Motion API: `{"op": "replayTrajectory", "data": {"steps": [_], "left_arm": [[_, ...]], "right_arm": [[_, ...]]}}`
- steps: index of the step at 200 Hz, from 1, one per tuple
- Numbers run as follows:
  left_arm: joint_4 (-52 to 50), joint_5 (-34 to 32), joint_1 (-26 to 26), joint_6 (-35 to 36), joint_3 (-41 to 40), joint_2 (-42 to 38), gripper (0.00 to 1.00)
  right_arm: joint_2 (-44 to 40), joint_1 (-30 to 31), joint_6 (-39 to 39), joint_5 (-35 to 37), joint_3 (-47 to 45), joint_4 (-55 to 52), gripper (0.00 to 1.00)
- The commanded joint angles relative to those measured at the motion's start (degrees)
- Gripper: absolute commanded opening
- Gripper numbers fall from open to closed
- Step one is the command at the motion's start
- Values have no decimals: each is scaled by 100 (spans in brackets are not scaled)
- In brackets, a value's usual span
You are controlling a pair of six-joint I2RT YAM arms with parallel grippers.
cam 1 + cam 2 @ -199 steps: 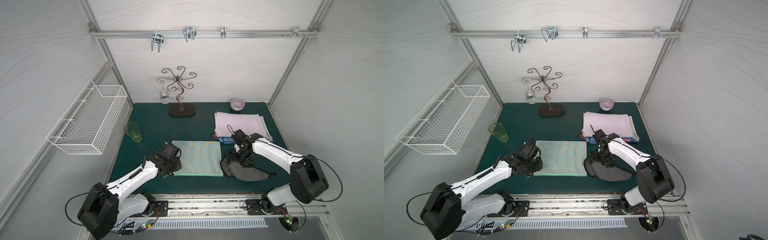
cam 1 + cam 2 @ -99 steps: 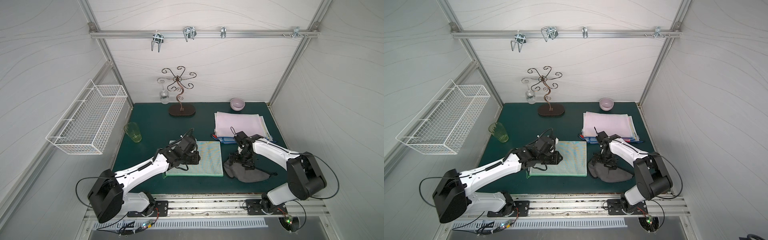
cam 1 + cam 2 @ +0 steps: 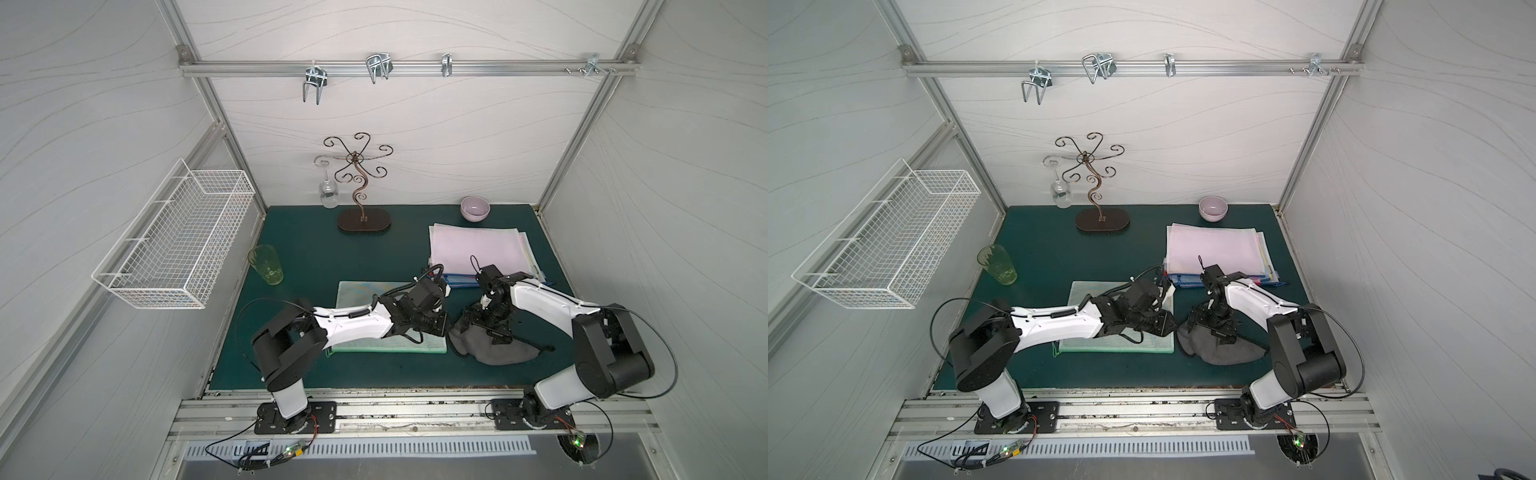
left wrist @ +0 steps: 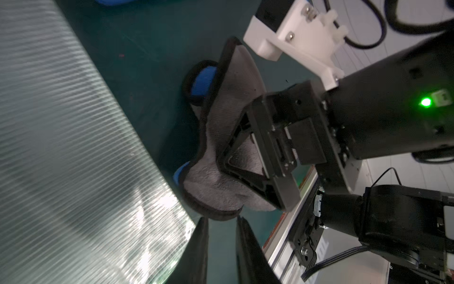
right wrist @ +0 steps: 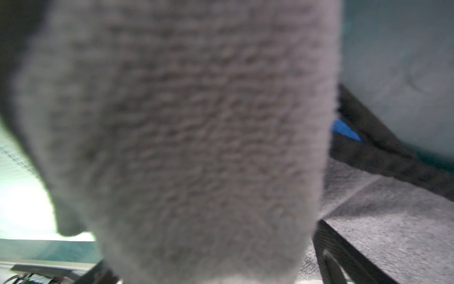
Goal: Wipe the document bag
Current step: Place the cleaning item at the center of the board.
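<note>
The document bag (image 3: pixel 365 291) is a pale green see-through mesh pouch lying flat on the green mat, and my left arm stretches across it. My left gripper (image 3: pixel 445 328) sits at the bag's right edge, its tips almost at the rim of the grey cloth (image 3: pixel 498 353). In the left wrist view its fingers (image 4: pixel 204 246) stand narrowly apart, with only mat between them. My right gripper (image 3: pixel 484 322) is planted on the cloth with its jaws spread wide. In the right wrist view the cloth (image 5: pixel 196 123) bulges up between its fingers (image 5: pixel 339 258) and fills the frame.
A stack of pink and coloured folders (image 3: pixel 478 253) lies behind the right arm, with a lilac bowl (image 3: pixel 475 208) beyond it. A green tumbler (image 3: pixel 266 264) stands at the left. A scrolled metal stand (image 3: pixel 361 195) with a hanging wine glass is at the back. A wire basket (image 3: pixel 174 237) hangs on the left wall.
My left arm has swept rightward across the bag, from its left edge to its right edge beside the cloth. The right gripper has stayed on the cloth, shifting only slightly.
</note>
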Motion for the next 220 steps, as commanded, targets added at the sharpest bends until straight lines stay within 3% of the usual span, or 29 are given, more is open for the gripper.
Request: {"op": "replayTrajectory", "data": {"steps": [1, 32, 92, 158, 220], "left_arm": [[559, 183, -142, -53, 424, 477, 23], [387, 114, -176, -242, 646, 1079, 21], [-838, -192, -172, -308, 1360, 1946, 18], [-937, -154, -176, -205, 1397, 1926, 19], [-323, -224, -146, 193, 794, 419, 36]], "right_arm": [[-71, -120, -76, -127, -34, -91, 99], [-191, -271, -143, -211, -47, -182, 99], [-700, -681, -189, -422, 2, -572, 99], [-2016, -1088, -132, -60, 539, -1082, 99], [-1997, -939, -262, -612, 621, -487, 67]]}}
